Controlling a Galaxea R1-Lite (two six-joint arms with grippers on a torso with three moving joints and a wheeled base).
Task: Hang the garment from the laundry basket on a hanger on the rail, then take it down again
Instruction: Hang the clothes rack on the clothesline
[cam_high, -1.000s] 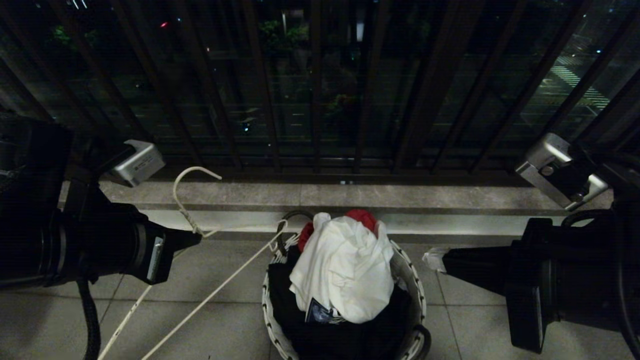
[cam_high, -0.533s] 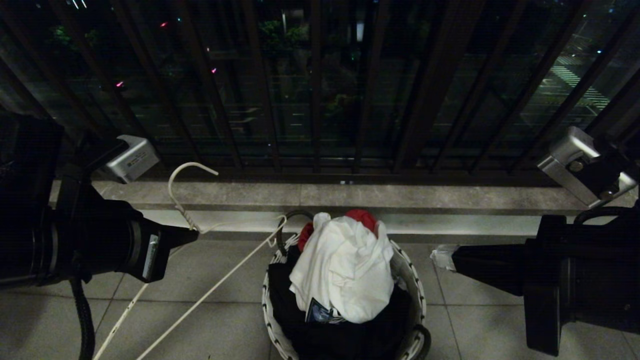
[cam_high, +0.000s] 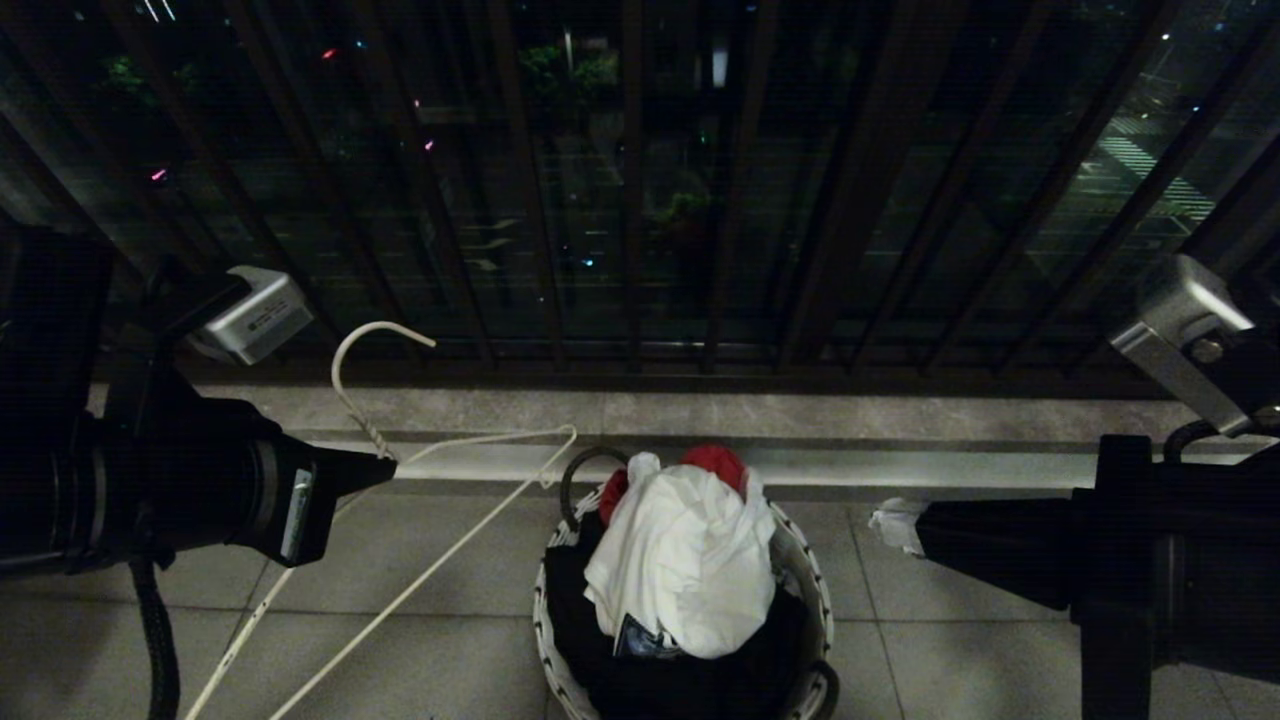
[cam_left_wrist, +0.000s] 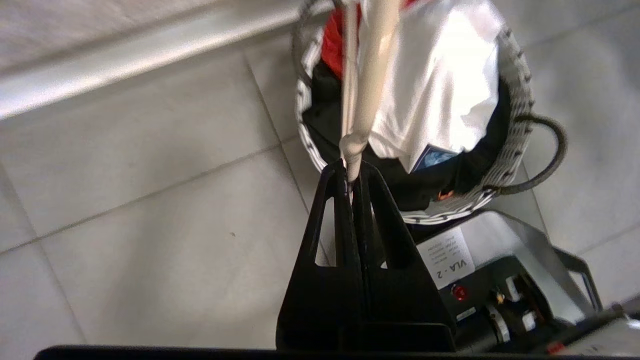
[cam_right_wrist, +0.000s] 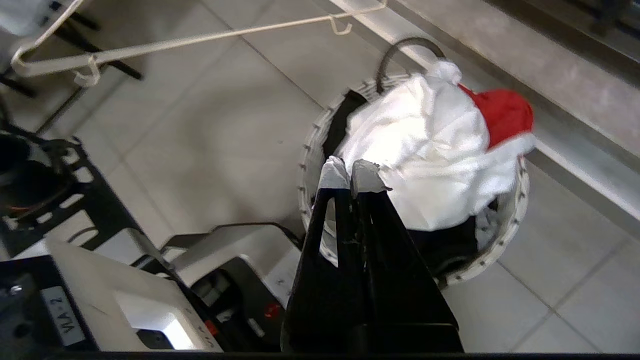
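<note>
The garment (cam_high: 685, 560), a crumpled white T-shirt with a dark blue print patch, lies on top of the laundry basket (cam_high: 545, 640) on the floor tiles. My left gripper (cam_high: 385, 468) is to the left of the basket, shut on the twisted neck of the white wire hanger (cam_high: 470, 540). The hanger's hook curves up and its arms slope down. In the left wrist view the hanger (cam_left_wrist: 372, 75) rises from between the jaws of that gripper (cam_left_wrist: 352, 172). My right gripper (cam_high: 890, 525) hovers to the right of the basket, shut and empty. The rail is out of view.
A red cloth (cam_high: 715, 460) and a black garment (cam_high: 680, 680) share the basket. Behind it run a stone ledge (cam_high: 900, 415) and the dark window railing (cam_high: 630, 200). The robot's base (cam_left_wrist: 500, 270) stands close beside the basket. Bare floor tiles (cam_high: 450, 640) spread on both sides.
The whole head view has shifted, with the basket and ledge now sitting a little lower. The right arm has drifted slightly right in the picture. The left gripper still holds the hanger.
</note>
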